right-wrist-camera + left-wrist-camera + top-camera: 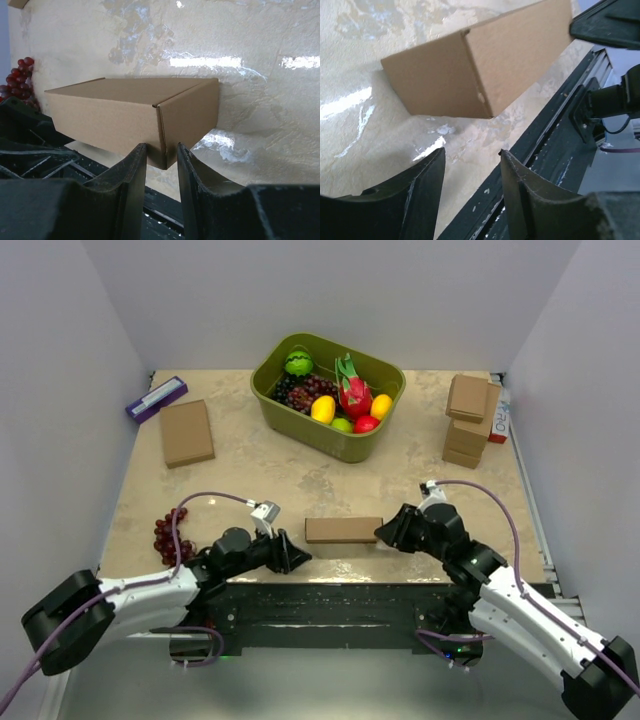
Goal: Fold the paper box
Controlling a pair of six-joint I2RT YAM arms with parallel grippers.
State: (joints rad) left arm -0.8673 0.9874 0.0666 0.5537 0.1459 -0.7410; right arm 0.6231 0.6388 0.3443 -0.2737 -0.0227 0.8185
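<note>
Brown cardboard paper box (343, 530), closed up, lying nearer than the green fruit basket (310, 427), between both grippers. Left gripper (470, 155): jaws moderately apart, empty, just short of one box end. Right gripper (161, 149): narrow, straddling the opposite end's corner; whether it clamps cannot be told
</note>
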